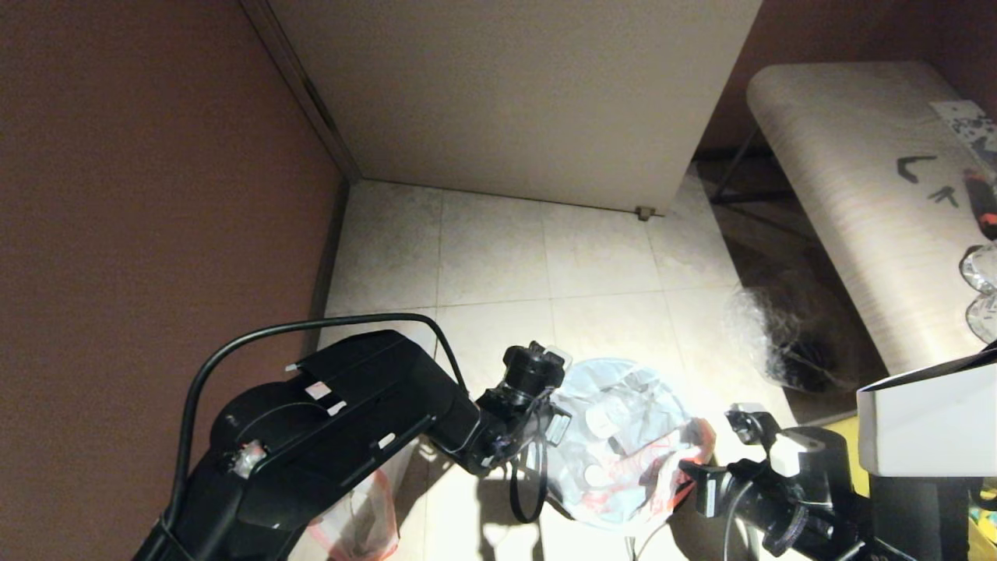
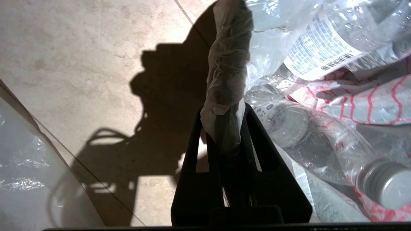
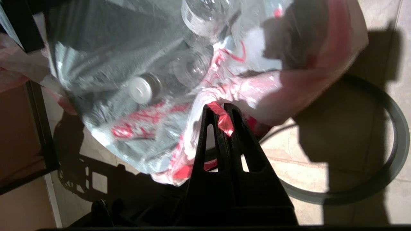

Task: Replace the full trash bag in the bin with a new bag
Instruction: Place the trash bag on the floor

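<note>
Down near the robot's base, the full trash bag (image 1: 623, 440) sits in the bin between the two arms on the tiled floor (image 1: 498, 257), bulging with clear plastic bottles (image 2: 324, 41); one grey screw cap (image 2: 390, 184) shows through the film. The bag is thin, translucent white with red print and red-orange edging. The left gripper (image 2: 224, 128) is clenched on a twisted white handle strip (image 2: 228, 61) that runs straight away from its fingers. The right gripper (image 3: 221, 117) pinches the bag's red edge on the opposite side. A loose grey ring (image 3: 390, 154) lies on the floor below. Farther right, clear crinkly wrap (image 1: 779, 335) sits beside a pale bench (image 1: 857, 195).
</note>
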